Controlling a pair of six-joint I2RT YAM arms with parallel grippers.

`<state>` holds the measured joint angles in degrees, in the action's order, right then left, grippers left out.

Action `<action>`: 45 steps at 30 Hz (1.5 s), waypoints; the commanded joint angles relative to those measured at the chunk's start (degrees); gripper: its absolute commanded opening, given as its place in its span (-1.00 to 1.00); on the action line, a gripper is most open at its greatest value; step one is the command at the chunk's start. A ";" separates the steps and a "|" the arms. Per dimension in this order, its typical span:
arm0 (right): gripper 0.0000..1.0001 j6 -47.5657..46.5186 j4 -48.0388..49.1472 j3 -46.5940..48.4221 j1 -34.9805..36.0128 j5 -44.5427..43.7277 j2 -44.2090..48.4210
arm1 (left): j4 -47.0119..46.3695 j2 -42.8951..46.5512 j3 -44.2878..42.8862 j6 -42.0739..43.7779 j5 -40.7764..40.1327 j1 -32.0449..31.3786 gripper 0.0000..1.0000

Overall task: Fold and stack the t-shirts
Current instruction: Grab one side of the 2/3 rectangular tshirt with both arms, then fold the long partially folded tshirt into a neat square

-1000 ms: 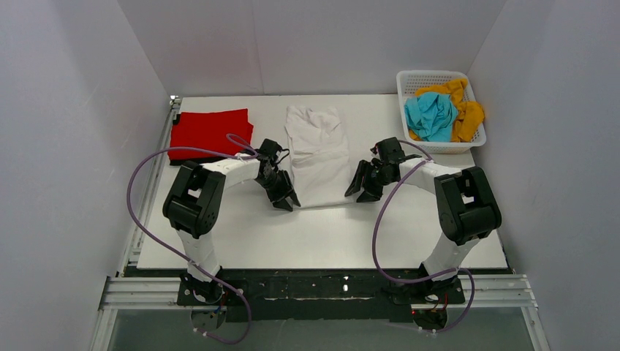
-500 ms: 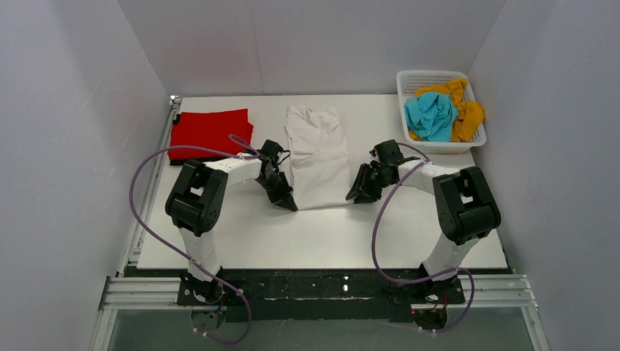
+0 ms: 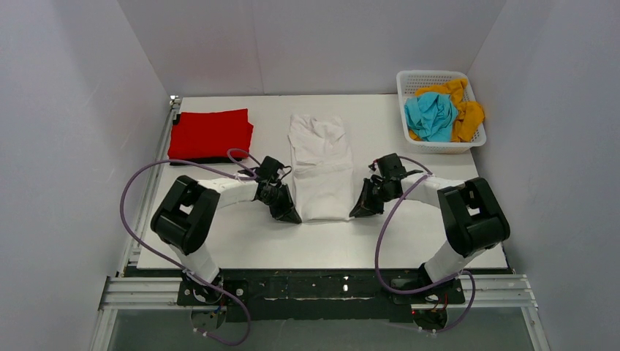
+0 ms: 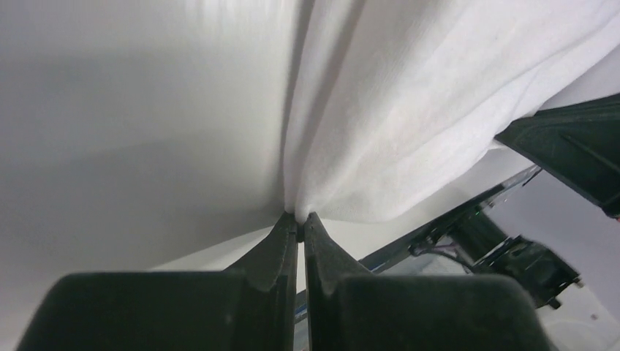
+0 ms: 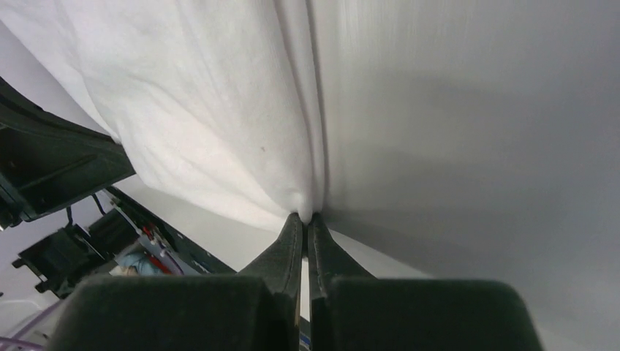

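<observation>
Centrally, I see the white t-shirt [image 3: 319, 164] lying lengthwise on the desk [image 3: 322, 245]. The left tool [image 4: 300, 219] pinches its lower-left hem corner, and the right tool [image 5: 307, 219] pinches the lower-right corner. Count: two tools, four shirts. The red t-shirt [image 3: 210, 133] lies folded at upper left; the teal t-shirt [image 3: 431, 115] and mustard t-shirt [image 3: 468, 117] fill the basket [image 3: 409, 77] at upper right. Bare desk lies below the hem.

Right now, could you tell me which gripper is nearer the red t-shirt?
Left. The left gripper is near-side and right of the red t-shirt; the right gripper is across the white t-shirt.
</observation>
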<state>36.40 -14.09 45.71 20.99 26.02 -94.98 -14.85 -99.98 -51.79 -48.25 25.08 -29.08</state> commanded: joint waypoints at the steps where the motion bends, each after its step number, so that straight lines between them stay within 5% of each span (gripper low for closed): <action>1: -0.97 -1.46 -7.46 -7.51 3.18 2.32 6.97 | 5.07 5.45 12.00 0.56 -3.53 -4.79 -1.00; 10: -0.97 6.21 -19.46 -17.33 12.03 2.06 28.92 | 21.11 27.76 19.85 -1.21 -7.67 -13.24 -1.00; 20: -0.97 10.16 -25.63 -10.72 14.79 -0.16 42.52 | 24.66 44.14 17.57 -4.82 -9.79 -16.10 -1.00; 30: -0.97 3.82 -27.70 8.46 9.38 -7.73 33.26 | 28.23 35.43 -2.36 5.03 -23.77 -15.13 -1.00; 45: -0.97 -0.32 -25.99 31.12 -2.43 -2.68 13.69 | 27.02 14.29 -25.38 12.75 -22.21 -0.87 -1.00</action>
<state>38.63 -40.34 71.00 21.43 22.04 -76.29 7.25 -81.21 -71.42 -39.33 4.12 -32.47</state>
